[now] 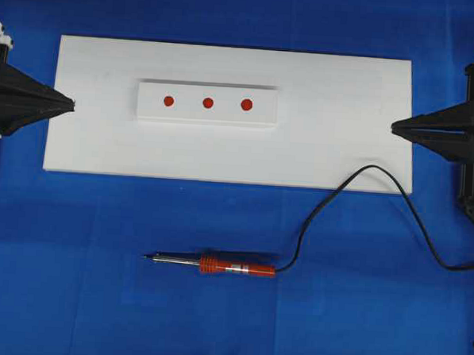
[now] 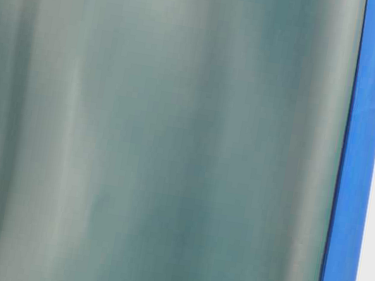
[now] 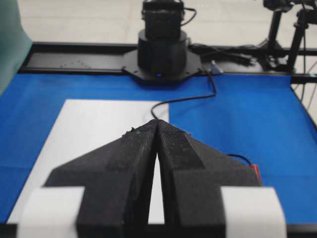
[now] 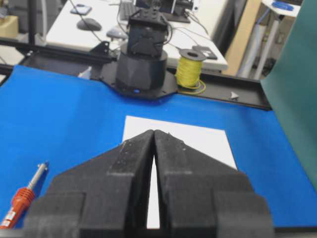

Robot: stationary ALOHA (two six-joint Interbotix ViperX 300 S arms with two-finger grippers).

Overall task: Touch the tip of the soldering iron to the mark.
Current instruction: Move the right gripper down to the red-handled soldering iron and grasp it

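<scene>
The iron (image 1: 216,265) lies flat on the blue tabletop (image 1: 72,296), apart from the white board (image 1: 344,111), tip pointing left. The mark (image 1: 207,103) is the middle dot on the block (image 1: 207,104).

Risks: the slim handle may roll or tilt when gripped; the cord (image 1: 340,191) may drag the tip off target onto an end dot.

Left pincer (image 1: 70,103) and right pincer (image 1: 394,127): both closed, empty, at the board's ends.

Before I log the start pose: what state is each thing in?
Red-handled soldering iron: lying flat on the blue mat, unheld.
Middle red dot mark: untouched.
Left gripper: jaws shut, empty.
Right gripper: jaws shut, empty.
Black cord: slack, crossing the white board's corner.
</scene>
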